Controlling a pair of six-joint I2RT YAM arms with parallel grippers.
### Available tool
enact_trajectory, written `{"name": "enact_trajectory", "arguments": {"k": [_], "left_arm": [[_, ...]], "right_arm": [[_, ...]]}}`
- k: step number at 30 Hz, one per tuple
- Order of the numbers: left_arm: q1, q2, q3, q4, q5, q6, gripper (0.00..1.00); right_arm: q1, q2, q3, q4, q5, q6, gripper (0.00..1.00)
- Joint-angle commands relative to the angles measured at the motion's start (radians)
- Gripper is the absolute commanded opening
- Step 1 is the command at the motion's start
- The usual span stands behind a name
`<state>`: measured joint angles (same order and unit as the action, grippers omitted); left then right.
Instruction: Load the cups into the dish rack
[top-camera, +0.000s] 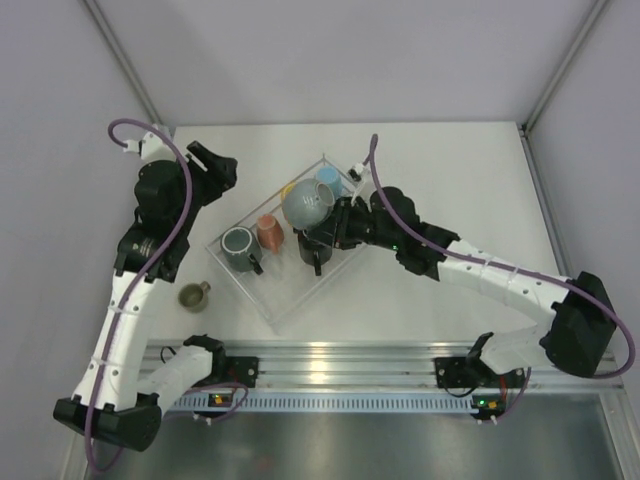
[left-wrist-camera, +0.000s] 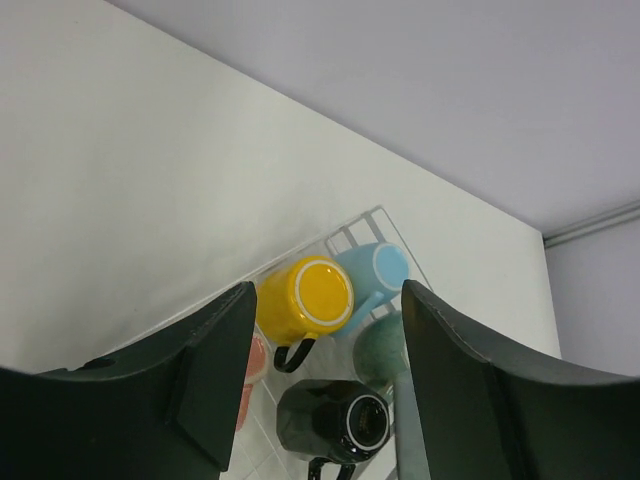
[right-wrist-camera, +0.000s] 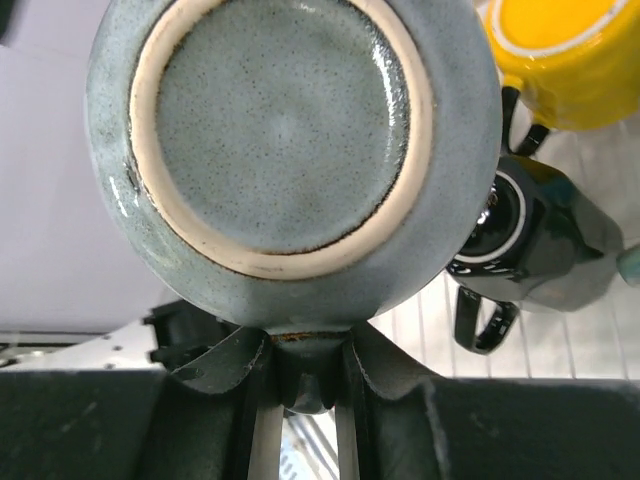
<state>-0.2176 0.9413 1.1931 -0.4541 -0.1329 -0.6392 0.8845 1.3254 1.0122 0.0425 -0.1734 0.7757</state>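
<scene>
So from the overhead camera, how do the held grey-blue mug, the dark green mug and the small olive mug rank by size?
Largest: the grey-blue mug, though it may sit nearer the camera, so that is unsure.
Next: the dark green mug.
Smallest: the olive mug.

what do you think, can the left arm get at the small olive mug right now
Probably yes. The olive mug stands alone outside the dish rack, on the left arm's side, and the left end effector is open and empty.
</scene>
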Motion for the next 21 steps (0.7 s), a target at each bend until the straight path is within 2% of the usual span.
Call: {"name": "enact_trajectory", "arguments": {"k": [1, 12, 21], "left_arm": [[0.004, 0.007, 0.069, -0.078, -0.096, 0.029, 0.66], [0.009, 0.013, 0.097, -0.078, -0.088, 0.023, 0.66], [0.009, 0.008, 0.092, -0.078, -0.082, 0.016, 0.66]], "right_arm": [[0.077, 0.015, 0.136, 0.034, 0.092, -0.124, 0.00], [0.234, 0.130, 0.172, -0.033, 0.195, -0.202, 0.00], [0.275, 0.218, 0.198, -0.096, 0.282, -0.263, 0.00]]}}
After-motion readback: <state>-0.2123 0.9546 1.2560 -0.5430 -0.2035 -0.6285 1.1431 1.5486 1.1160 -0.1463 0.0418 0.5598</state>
